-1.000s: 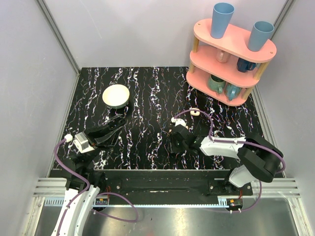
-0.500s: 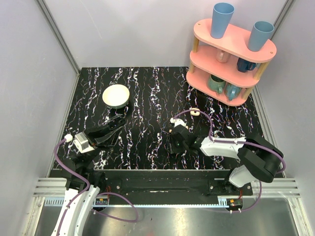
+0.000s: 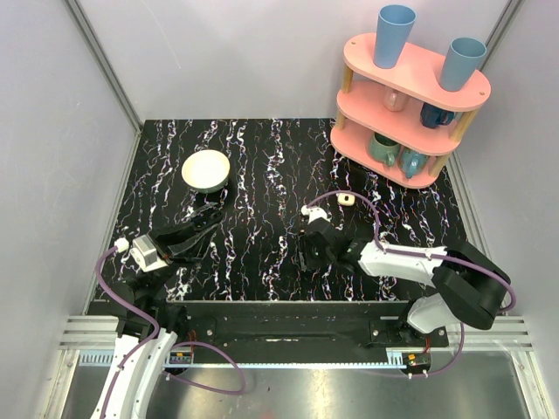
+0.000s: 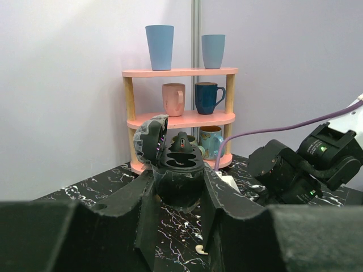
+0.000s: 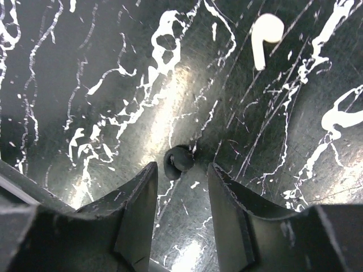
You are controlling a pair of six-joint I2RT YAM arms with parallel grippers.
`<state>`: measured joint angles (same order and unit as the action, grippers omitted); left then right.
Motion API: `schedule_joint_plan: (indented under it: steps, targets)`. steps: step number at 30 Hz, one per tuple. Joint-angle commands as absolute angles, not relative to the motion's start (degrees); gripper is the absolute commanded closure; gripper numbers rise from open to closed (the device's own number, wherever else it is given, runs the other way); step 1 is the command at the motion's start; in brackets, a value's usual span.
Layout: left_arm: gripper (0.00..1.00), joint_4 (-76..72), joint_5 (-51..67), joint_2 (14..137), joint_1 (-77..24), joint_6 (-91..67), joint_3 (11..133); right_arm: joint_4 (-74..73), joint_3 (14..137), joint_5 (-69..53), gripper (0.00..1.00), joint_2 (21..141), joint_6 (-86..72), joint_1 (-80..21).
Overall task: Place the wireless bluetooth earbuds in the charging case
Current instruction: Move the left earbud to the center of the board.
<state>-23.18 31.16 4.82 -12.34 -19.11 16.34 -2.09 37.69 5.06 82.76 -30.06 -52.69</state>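
Table (image 3: 262, 157) is black marble. Pink shelf (image 3: 406, 105) sits far right and a cream bowl (image 3: 206, 170) far left, neither in play.

Left gripper (image 4: 177, 195) is clamped on a dark marbled clamshell with its lid up and two sockets showing. I read that as the charging case (image 4: 176, 161), held over the left half of the table. The sockets look dark with no white in them as far as I can see, so my call is nothing seated yet.

Right gripper (image 5: 181, 187) is low over mid-table with its fingers spread. Nothing is between them except a small black earbud on the tabletop.

Small cream box (image 3: 346, 199) lies on the table beyond the right gripper, towards the shelf, with nothing touching it.

Another earbud (image 5: 266, 31) lies loose on the table ahead of the right fingers, outside the gap. The left wrist view also shows an earbud on the table just below the case. Can't tell whether it's the same one.

Read: case open and presented, zero buds in, pickup and both inserts left.
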Motion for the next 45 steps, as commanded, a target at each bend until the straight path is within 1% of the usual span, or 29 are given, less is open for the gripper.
schedule_joint_plan:
  steps: [1, 6, 10, 12, 14, 17, 22, 29, 45]
  targets:
    - [0.94, -25.05, 30.67, 4.48, -11.95, -19.42, 16.7, -3.69, 42.18, 5.54, 0.53, 80.6, -27.78, -52.29]
    - [0.95, -25.05, 30.59, 4.22, -11.95, -19.34, 16.7, -4.31, 45.08, 4.57, 0.55, 83.05, -25.75, -52.29]
    - [0.95, -24.87, 30.5, 4.13, -11.95, -19.25, 16.79, -4.83, 46.84, 3.61, 0.56, 87.97, -23.82, -52.29]
    - [0.95, -24.87, 30.5, 4.04, -11.95, -19.25, 16.79, -4.83, 47.19, 3.95, 0.6, 89.29, -23.73, -52.21]
    - [0.95, -24.79, 30.41, 4.13, -11.95, -19.25, 16.79, -4.92, 47.11, 4.13, 0.61, 90.17, -23.82, -52.29]
    - [0.95, -24.79, 30.5, 4.13, -11.95, -19.16, 16.79, -5.36, 46.93, 4.66, 0.61, 90.09, -24.96, -52.29]
    - [0.94, -24.79, 30.32, 4.04, -11.95, -19.16, 16.7, -5.01, 45.88, 2.38, 0.57, 89.21, -27.07, -52.38]
    - [0.95, -24.79, 30.41, 4.04, -11.95, -19.25, 16.79, -3.78, 44.56, 0.44, 0.58, 89.65, -29.88, -52.29]
    - [0.94, -24.61, 30.32, 3.87, -11.95, -19.25, 16.79, -4.31, 41.66, 0.18, 0.59, 85.61, -34.63, -52.82]
